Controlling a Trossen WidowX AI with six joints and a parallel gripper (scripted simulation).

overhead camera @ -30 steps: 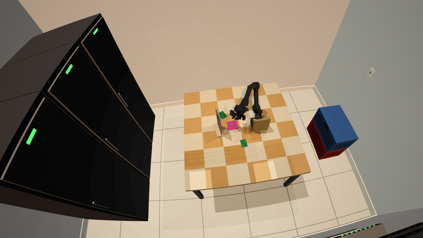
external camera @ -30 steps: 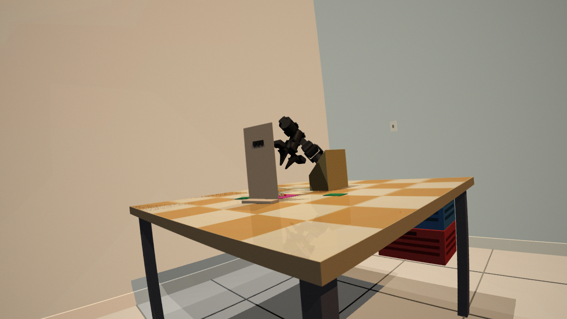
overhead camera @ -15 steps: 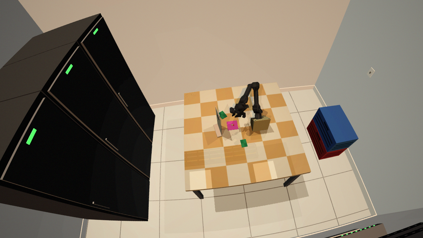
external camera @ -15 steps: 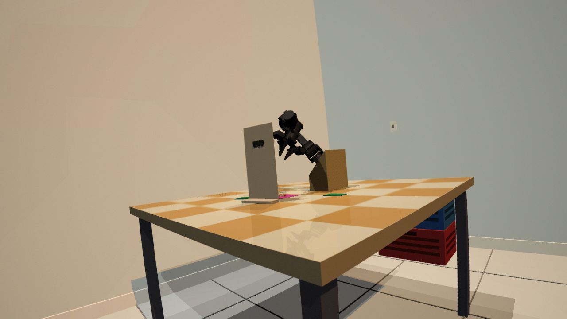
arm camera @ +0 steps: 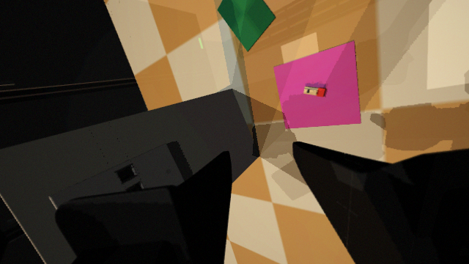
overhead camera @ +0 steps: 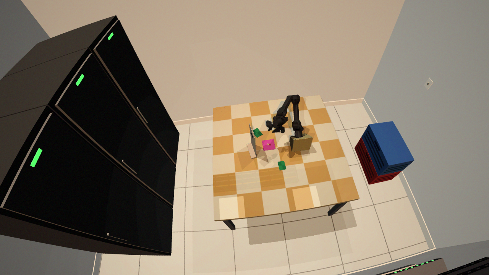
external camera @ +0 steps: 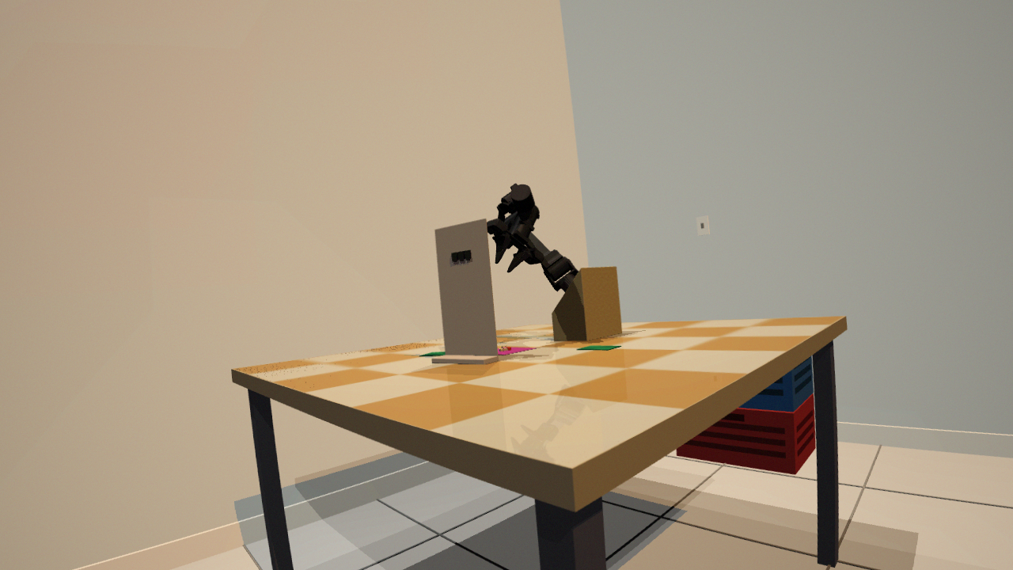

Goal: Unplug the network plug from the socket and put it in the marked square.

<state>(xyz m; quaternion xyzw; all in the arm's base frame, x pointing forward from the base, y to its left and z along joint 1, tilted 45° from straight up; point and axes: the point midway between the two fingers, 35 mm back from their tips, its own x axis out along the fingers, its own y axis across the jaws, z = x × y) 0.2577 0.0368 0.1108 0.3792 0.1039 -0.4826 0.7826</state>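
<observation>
The small plug [overhead camera: 269, 144] [arm camera: 314, 89], beige with a red end, lies on the pink marked square [overhead camera: 266, 148] [external camera: 522, 351] [arm camera: 330, 114], with pink showing all around it. The upright grey panel [overhead camera: 253, 145] [external camera: 465, 305] [arm camera: 205, 121] stands beside the square. In the wrist view, dark openings [arm camera: 125, 173] show in the socket block on its face, partly hidden by a finger; no plug shows in the visible part. My gripper [overhead camera: 276, 130] [external camera: 504, 266] [arm camera: 261, 152] is open and empty, well above the table on the arm's side of the panel, touching nothing that I can see.
Green patches [overhead camera: 257, 132] [overhead camera: 281, 165] [external camera: 599, 347] [arm camera: 248, 22] lie flat on the checkered table [overhead camera: 273, 201] [external camera: 488, 404]. The arm's base stands at a tan block [overhead camera: 301, 144] [external camera: 601, 305]. Black cabinets [overhead camera: 136, 191] stand left of the table, and stacked blue and red crates [overhead camera: 389, 143] [external camera: 750, 435] stand right.
</observation>
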